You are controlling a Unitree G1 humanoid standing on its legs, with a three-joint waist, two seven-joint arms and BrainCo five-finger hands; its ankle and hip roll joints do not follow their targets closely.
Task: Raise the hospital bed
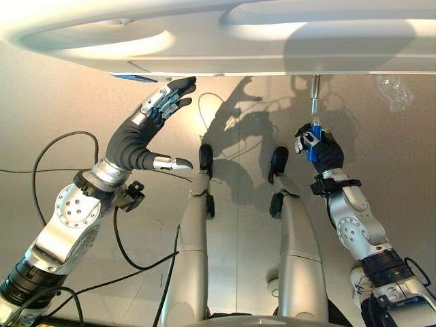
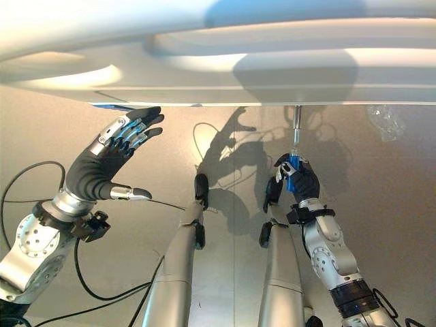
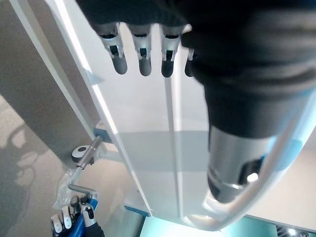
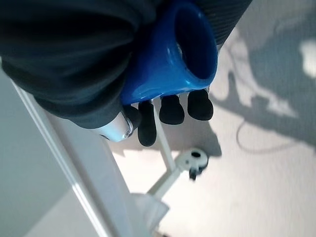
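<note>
Cranking is the step in hand: your right hand [image 1: 320,151] is curled round the blue crank handle [image 4: 173,64] under the bed's footboard [image 1: 225,41]; your left hand [image 1: 146,126], spread, rests by that edge. Next, turn it steadily.

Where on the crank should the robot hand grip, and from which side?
Grip the blue handle, the thick sleeve at the crank's free end, coming from below the bed edge. The bare metal rod above it is thin. The right robot hand is already curled round the handle; the left robot hand is open.
</note>
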